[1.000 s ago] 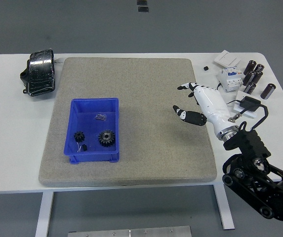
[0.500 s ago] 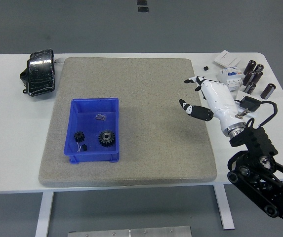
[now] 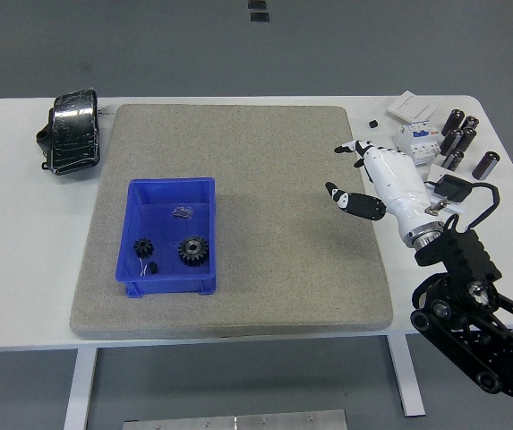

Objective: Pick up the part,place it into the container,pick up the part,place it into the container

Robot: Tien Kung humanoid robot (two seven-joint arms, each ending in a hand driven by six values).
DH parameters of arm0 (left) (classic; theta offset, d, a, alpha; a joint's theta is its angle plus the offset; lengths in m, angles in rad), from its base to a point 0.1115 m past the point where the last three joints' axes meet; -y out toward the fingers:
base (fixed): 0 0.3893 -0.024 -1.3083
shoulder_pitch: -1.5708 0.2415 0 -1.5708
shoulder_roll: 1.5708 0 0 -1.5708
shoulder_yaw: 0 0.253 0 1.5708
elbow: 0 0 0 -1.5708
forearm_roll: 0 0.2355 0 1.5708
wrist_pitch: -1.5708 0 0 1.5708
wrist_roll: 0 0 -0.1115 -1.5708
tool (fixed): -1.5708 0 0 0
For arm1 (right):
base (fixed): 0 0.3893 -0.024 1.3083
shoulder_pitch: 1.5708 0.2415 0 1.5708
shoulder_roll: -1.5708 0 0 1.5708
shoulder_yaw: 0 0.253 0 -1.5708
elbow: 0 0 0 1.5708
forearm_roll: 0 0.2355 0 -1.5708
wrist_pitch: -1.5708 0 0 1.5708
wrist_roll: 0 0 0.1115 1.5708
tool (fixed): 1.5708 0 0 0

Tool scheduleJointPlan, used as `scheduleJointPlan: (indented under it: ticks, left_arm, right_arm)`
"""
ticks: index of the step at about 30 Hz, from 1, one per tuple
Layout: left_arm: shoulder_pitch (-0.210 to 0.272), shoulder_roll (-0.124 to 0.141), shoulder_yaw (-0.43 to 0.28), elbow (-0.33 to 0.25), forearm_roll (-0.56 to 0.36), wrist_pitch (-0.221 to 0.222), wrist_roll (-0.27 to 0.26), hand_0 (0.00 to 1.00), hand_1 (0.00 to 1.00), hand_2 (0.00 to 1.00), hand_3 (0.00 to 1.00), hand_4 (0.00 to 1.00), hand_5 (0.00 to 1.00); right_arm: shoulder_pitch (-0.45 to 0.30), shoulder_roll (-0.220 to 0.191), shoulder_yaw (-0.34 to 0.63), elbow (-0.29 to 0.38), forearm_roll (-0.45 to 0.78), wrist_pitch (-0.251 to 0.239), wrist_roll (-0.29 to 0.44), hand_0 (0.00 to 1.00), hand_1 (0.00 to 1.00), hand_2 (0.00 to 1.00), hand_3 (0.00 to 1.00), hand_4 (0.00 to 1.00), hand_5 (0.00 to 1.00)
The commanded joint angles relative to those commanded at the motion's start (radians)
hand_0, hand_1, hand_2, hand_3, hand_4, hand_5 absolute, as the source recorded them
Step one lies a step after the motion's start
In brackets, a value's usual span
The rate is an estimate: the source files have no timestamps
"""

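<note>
A blue container (image 3: 171, 190) sits on the left part of the grey mat (image 3: 265, 179). In it lie a large black gear (image 3: 193, 250), a small black gear (image 3: 143, 246), a small black piece (image 3: 152, 267) and a small clear bag (image 3: 183, 212). My right hand (image 3: 354, 175) is white with black fingertips. It hovers over the mat's right edge with its fingers spread and holds nothing. Loose parts lie on the table at the far right: several dark cylinders (image 3: 460, 139), a white breaker (image 3: 417, 139) and a tiny black piece (image 3: 373, 124). The left arm is out of view.
A black wrapped bundle (image 3: 70, 132) lies at the table's far left corner. White flat pieces (image 3: 411, 106) lie at the far right. A black camera is mounted by my right wrist. The table's near edge runs below the mat.
My right hand moved right and slightly toward the far side between the first two frames, from over the mat to its right edge. It has barely moved since.
</note>
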Motion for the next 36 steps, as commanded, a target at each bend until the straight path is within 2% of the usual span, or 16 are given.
scheduleJointPlan:
  ticks: [11,17,18,23,24,29,30,35,36]
  left_arm:
    - [0.015,0.001,0.000,0.001,-0.016,0.002,-0.001,0.684,0.683,0.677,0.637,0.742,0.244]
    - [0.012,-0.009,0.006,0.002,-0.029,0.001,-0.005,0.684,0.682,0.677,0.637,0.743,0.245]
    - [0.012,-0.010,0.006,0.002,-0.029,0.001,-0.005,0.685,0.681,0.676,0.638,0.743,0.244]
    - [0.012,-0.010,0.007,0.003,-0.029,0.000,-0.005,0.685,0.681,0.676,0.638,0.743,0.244]
    - [0.012,-0.009,0.008,0.003,-0.029,0.000,-0.005,0.685,0.680,0.675,0.638,0.742,0.245]
    - [0.013,-0.006,0.003,0.003,-0.019,-0.001,-0.002,0.685,0.680,0.675,0.638,0.742,0.245]
    - [0.013,-0.006,0.002,0.002,-0.018,-0.001,-0.002,0.685,0.680,0.675,0.638,0.743,0.245]
    - [0.009,-0.003,0.000,0.002,-0.013,-0.002,-0.001,0.685,0.680,0.675,0.638,0.743,0.245]
    - [0.008,-0.002,0.000,0.002,-0.011,-0.002,0.000,0.685,0.680,0.674,0.637,0.742,0.245]
  right_arm:
    - [0.029,-0.002,-0.030,0.011,0.012,0.011,-0.007,0.378,0.593,0.767,0.763,0.732,0.301]
    - [0.049,-0.005,-0.058,0.005,0.005,0.052,-0.025,0.383,0.597,0.769,0.776,0.734,0.310]
    - [0.051,-0.004,-0.060,0.005,0.004,0.055,-0.027,0.405,0.638,0.787,0.804,0.742,0.328]
    - [0.051,-0.004,-0.061,0.005,0.003,0.074,-0.038,0.405,0.638,0.787,0.804,0.742,0.328]
    - [0.050,-0.005,-0.060,0.005,0.003,0.077,-0.039,0.460,0.670,0.782,0.800,0.753,0.359]
    - [0.040,-0.015,-0.045,0.010,0.007,0.082,-0.038,0.460,0.670,0.782,0.800,0.753,0.359]
    - [0.037,-0.016,-0.041,0.011,0.009,0.082,-0.036,0.638,0.714,0.780,0.793,0.758,0.371]
    - [0.024,-0.022,-0.026,0.010,0.016,0.084,-0.028,0.638,0.714,0.780,0.793,0.758,0.371]
    - [0.022,-0.022,-0.024,0.010,0.018,0.084,-0.027,0.862,0.783,0.793,0.792,0.809,0.454]
